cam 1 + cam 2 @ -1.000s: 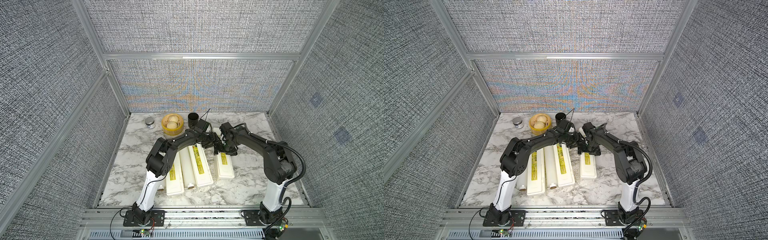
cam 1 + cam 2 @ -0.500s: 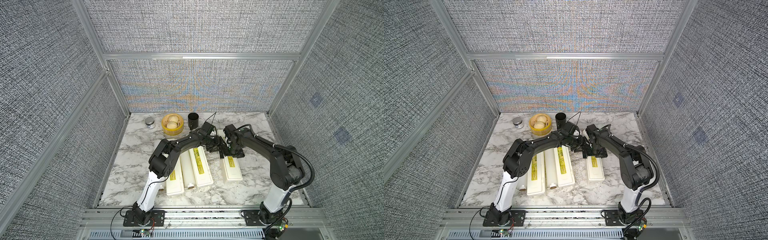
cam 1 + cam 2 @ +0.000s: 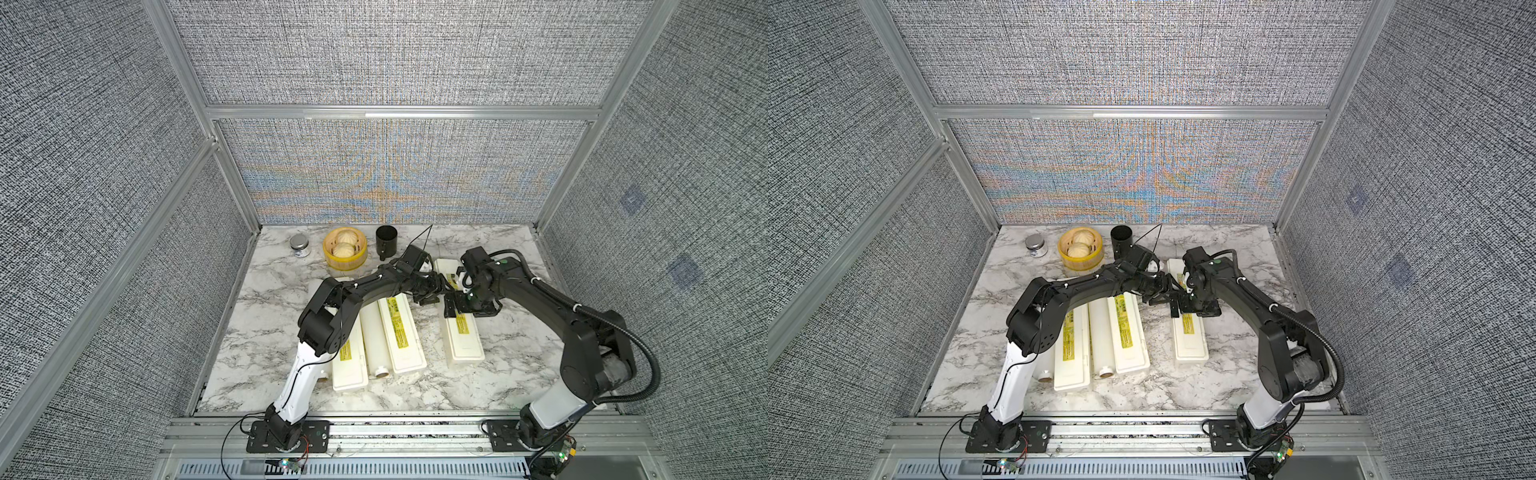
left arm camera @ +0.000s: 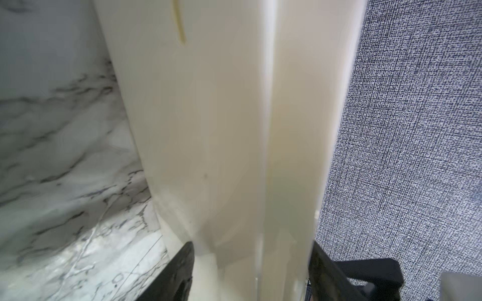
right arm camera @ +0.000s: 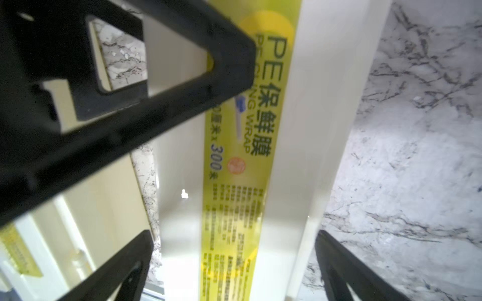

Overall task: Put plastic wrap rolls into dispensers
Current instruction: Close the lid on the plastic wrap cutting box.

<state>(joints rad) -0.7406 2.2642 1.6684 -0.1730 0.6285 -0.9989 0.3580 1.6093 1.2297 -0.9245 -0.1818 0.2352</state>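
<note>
left claw (image 4: 251, 245) seemingly clamped on rightmost dispenser (image 3: 463, 340); right claw (image 5: 234, 234) apart, straddling it.

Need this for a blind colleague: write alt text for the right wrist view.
A cream-white dispenser with a yellow-green label reading PE and WRAP runs along the marble table. The right tool straddles it, open, its two black fingers clear of both sides; the left tool's finger crosses the label farther along.

Left arm (image 3: 365, 290): jaws clamped; right arm (image 3: 540, 300): jaws spread wide.
</note>
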